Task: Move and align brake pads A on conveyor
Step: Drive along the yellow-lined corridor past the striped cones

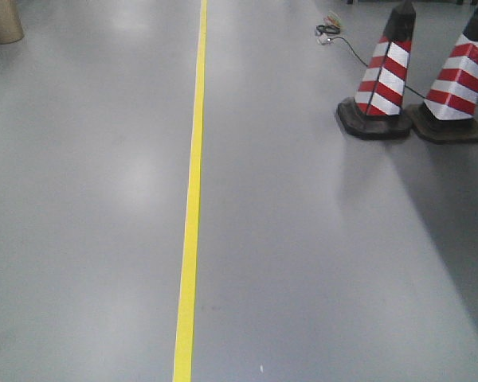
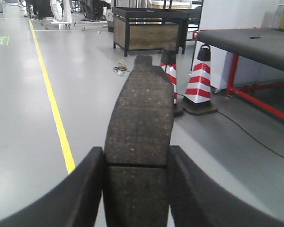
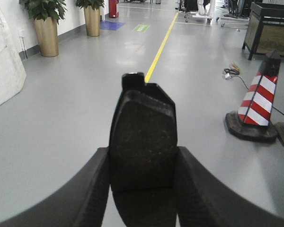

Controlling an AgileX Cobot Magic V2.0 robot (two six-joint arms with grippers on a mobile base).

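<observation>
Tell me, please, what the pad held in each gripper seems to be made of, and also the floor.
The pad in the left gripper, the left pad, looks like a pressed, gritty friction compound: matte dark grey-brown with pale specks and a centre groove. The right pad, in the right gripper, is darker, finely grained and matte, probably the same. The floor seems smooth painted or coated concrete: grey, with soft light reflections.

Open floor (image 1: 303, 263) ahead; cones (image 1: 386, 76) front-right, conveyor (image 2: 255, 45) beyond.
</observation>
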